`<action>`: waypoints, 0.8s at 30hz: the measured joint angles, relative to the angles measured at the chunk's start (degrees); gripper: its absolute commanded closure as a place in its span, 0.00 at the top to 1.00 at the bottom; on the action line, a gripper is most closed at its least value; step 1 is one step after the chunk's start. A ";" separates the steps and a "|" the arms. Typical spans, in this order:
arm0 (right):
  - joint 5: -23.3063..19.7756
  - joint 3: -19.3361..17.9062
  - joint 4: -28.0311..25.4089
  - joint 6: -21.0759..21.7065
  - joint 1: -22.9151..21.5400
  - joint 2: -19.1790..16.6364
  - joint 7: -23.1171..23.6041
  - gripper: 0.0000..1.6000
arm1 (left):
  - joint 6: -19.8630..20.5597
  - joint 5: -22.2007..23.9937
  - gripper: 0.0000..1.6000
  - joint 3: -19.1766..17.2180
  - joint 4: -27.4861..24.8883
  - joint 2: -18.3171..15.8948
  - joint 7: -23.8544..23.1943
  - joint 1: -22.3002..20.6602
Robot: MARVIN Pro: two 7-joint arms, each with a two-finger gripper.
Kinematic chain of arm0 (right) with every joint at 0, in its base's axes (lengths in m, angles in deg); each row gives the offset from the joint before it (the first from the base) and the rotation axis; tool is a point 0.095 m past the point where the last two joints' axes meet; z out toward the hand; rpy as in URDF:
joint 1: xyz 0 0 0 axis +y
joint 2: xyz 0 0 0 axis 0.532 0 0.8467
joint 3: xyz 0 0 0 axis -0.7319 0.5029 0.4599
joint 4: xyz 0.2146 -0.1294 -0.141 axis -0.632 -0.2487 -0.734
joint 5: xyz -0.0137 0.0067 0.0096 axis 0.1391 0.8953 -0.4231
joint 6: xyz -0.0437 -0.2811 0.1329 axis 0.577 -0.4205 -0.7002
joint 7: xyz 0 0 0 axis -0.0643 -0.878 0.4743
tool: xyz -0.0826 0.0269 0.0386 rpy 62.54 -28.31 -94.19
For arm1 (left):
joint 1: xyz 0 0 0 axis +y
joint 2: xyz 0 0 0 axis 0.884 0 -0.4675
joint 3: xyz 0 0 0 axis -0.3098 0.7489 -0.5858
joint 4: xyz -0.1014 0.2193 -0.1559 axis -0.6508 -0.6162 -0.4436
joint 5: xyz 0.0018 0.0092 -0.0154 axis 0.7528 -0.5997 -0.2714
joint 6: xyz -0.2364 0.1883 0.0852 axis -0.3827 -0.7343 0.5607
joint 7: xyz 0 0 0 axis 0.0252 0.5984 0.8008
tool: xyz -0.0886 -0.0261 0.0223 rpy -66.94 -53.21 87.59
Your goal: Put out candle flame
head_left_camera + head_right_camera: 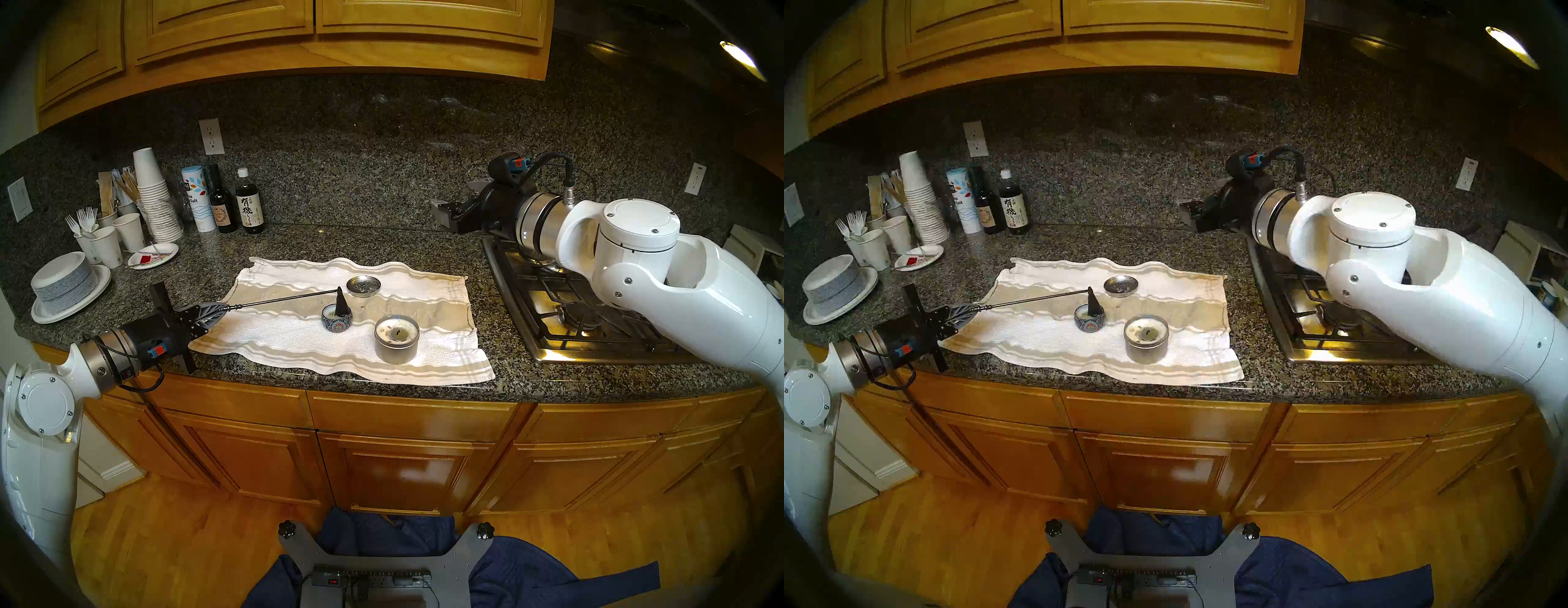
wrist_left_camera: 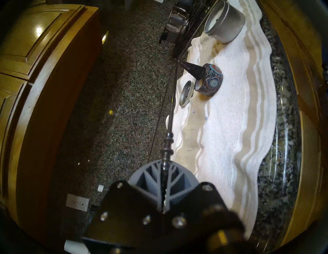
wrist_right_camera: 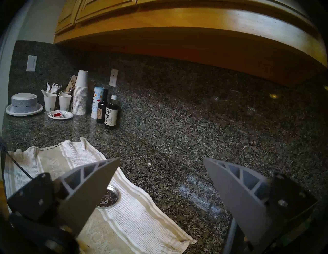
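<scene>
- At the upper left of the head view, a dark bottle [image 1: 251, 204] carries Japanese characters on its label, and a white canister [image 1: 198, 199] reads "Salt".
- The left end effector [image 1: 203, 319], at centre left, is clamped tight on the handle of a candle snuffer [image 1: 280, 301]; the rod reaches right, its black cone [image 1: 340, 302] sitting in the mouth of a small patterned candle pot [image 1: 337, 323] mid-frame on the striped towel [image 1: 428, 361].
- The right end effector [image 3: 161, 165] hangs wide apart and empty above the worktop [image 1: 382, 242].
- A grey tin [image 1: 397, 342] holds pale wax with a dark wick; a shallow metal dish [image 1: 363, 285] holds dark bits.
</scene>
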 measured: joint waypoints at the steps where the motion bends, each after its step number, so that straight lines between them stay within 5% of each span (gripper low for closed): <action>1: 0.00 0.00 0.00 -0.01 0.00 0.00 0.00 1.00 | 0.07 0.02 0.00 -0.05 -0.10 0.00 0.01 -0.06; 13: -0.01 0.13 0.04 -0.18 0.01 0.03 -0.04 1.00 | 2.23 -0.28 0.00 -0.01 -0.40 -0.05 0.83 -2.11; 24: -0.01 0.24 -0.03 -0.29 0.01 0.01 -0.14 1.00 | 5.69 -3.18 0.00 6.04 2.13 -0.82 2.66 -7.12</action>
